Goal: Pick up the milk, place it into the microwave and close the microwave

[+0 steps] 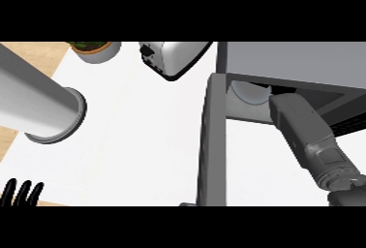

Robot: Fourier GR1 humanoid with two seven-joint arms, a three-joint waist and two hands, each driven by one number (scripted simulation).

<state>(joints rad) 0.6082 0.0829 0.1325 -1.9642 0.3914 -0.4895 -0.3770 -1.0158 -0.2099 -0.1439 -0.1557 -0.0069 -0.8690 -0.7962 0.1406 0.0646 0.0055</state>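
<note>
Right forearm (314, 145), grey, reaching up and forward into the open grey box-shaped microwave (300, 63); right hand itself hidden inside the cavity, so finger state cannot be told. Milk not visible anywhere in the head view; judged to be beyond the wrist, inside the cavity, either held or just set down. Cannot tell which.

Pale round turntable plate (249, 93) partly visible on the cavity floor, just left of the forearm's far end. Grey microwave door (214, 140) swung open, seen edge-on, standing left of the forearm and running toward the near edge of the white worktop (136, 140).

Left hand (22, 193), black, at lower-left edge, fingers straight and pointing up, resting, holding nothing.

Also present, far left of the right forearm: large grey metal cylinder (43, 97); small potted plant (97, 48); silver toaster-like appliance (172, 58) just beyond the door's far end.

Handling judgement: milk carton likely light, thin-walled, somewhat squashable; best taken round the mid-body, long axis upright. Actual orientation and long axis not observable here.

Remaining, judged: withdraw forearm, then swing door shut.
</note>
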